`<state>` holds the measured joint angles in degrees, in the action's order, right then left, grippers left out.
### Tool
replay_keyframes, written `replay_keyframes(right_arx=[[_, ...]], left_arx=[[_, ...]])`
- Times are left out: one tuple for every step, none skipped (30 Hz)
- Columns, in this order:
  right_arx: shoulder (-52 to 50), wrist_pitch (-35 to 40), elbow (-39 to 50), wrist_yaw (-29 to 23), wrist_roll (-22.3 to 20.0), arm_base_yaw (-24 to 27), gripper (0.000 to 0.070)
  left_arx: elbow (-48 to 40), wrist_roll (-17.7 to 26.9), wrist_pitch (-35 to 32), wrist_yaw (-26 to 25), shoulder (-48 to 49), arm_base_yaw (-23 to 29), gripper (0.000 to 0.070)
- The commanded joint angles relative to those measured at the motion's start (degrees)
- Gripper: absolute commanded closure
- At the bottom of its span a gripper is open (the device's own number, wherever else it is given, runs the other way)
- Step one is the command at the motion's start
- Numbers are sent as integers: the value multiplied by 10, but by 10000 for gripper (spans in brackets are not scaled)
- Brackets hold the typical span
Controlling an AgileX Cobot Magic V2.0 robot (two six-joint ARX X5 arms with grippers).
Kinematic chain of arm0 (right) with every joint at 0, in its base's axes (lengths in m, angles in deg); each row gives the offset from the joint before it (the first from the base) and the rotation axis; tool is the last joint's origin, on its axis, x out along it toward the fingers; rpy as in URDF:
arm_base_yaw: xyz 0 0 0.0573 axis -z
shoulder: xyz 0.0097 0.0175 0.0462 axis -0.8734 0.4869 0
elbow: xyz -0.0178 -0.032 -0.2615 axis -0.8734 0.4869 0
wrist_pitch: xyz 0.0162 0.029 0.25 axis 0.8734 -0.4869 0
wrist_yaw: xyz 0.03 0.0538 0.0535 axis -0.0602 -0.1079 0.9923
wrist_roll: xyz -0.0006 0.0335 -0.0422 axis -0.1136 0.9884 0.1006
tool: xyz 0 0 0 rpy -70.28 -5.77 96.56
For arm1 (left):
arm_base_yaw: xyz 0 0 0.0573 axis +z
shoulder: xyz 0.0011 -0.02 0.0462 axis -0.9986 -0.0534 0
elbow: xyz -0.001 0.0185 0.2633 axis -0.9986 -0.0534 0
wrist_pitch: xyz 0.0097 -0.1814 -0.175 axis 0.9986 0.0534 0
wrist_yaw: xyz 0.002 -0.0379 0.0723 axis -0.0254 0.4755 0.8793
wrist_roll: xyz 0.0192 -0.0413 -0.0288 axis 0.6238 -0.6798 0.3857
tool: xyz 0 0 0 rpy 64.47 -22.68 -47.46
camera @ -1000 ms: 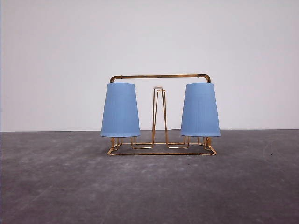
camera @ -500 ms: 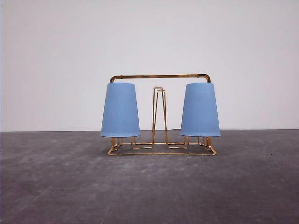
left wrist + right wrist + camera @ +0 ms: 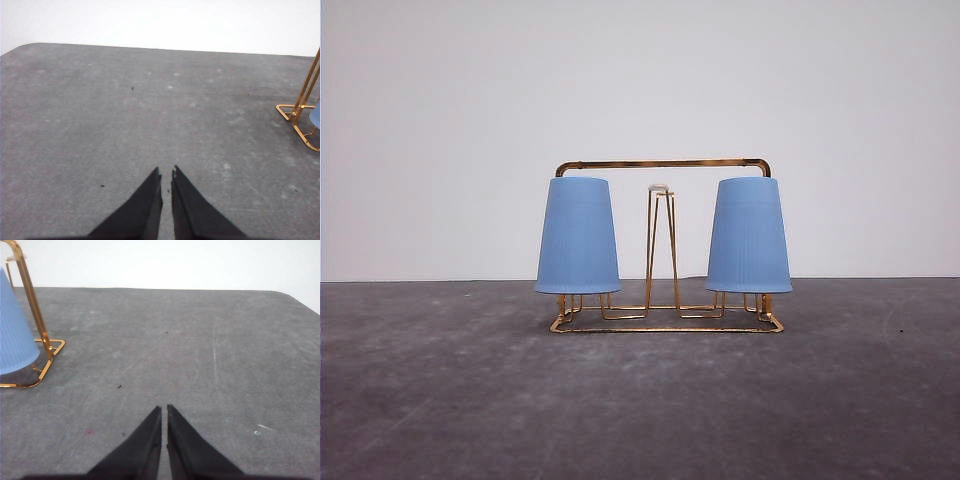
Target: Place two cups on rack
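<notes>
Two light-blue ribbed cups hang upside down on the gold wire rack (image 3: pixel 663 164) in the front view: one cup (image 3: pixel 578 236) at its left end, the other cup (image 3: pixel 749 236) at its right end. The middle prongs (image 3: pixel 661 240) carry nothing. My left gripper (image 3: pixel 166 176) is shut over bare table, well away from the rack's corner (image 3: pixel 299 112). My right gripper (image 3: pixel 164 410) is also shut and holds nothing. The rack's end (image 3: pixel 35 315) and a cup (image 3: pixel 14 337) sit off to its side.
The rack stands at the middle of a dark grey table (image 3: pixel 640 400) with a white wall behind. The table's rounded corners show in both wrist views. Small specks dot the surface.
</notes>
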<state>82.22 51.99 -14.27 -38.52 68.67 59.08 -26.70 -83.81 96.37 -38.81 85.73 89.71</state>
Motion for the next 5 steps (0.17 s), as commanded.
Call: replay_keyframes(right_arx=[[0, 8, 2, 0, -2, 1, 683], [0, 8, 2, 0, -2, 1, 683], [0, 8, 2, 0, -2, 1, 683], [0, 8, 2, 0, -2, 1, 683], [0, 8, 2, 0, -2, 1, 683]], left_arx=[[-9, -1, 4, 1, 0, 0, 684], [-9, -1, 4, 1, 0, 0, 684], [-9, -1, 4, 1, 0, 0, 684], [-9, -1, 4, 1, 0, 1, 684], [-9, -1, 4, 1, 0, 0, 684]])
